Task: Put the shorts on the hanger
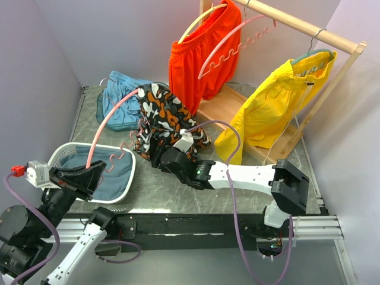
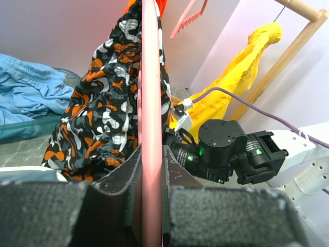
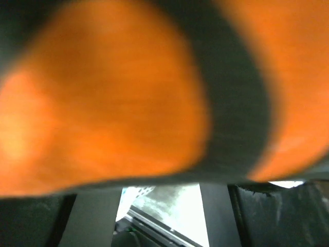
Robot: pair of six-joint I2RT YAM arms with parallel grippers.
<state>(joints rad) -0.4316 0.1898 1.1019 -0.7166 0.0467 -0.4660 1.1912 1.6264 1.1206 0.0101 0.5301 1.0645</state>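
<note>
- The left gripper (image 2: pixel 151 206) is found nearest, low at the left side. Its jaws are closed tight on the hanger (image 2: pixel 150 103), so the pink frame is clamped by one end and held up slanted over the worktop (image 1: pixel 148 193).
- Just beside this gripper a white basket (image 1: pixel 59 155) with blue cloth inside is seen; part of the hanger's wavy bar is carried above its rim.
- A little further, the right gripper (image 1: pixel 159 155) is placed at the lower edge of the shorts (image 1: pixel 166 116). In the right wrist view the jaws are seen apart at their roots, but the tips are covered by blurred orange and black cloth very close to the lens. If cloth is pinched between them cannot be told.
- The shorts are hung over the far, raised end of the hanger, and their lower part is bunched down near the worktop.
- As a judgement, the task is considered partly done: the shorts are carried by the hanger, but only on one end. What is left is that the cloth is drawn along and spread, so it sits evenly.
- Furthest away, orange shorts (image 1: pixel 196 59) and yellow shorts (image 1: pixel 273 107) are hung on a wooden rack (image 1: pixel 309 27).
</note>
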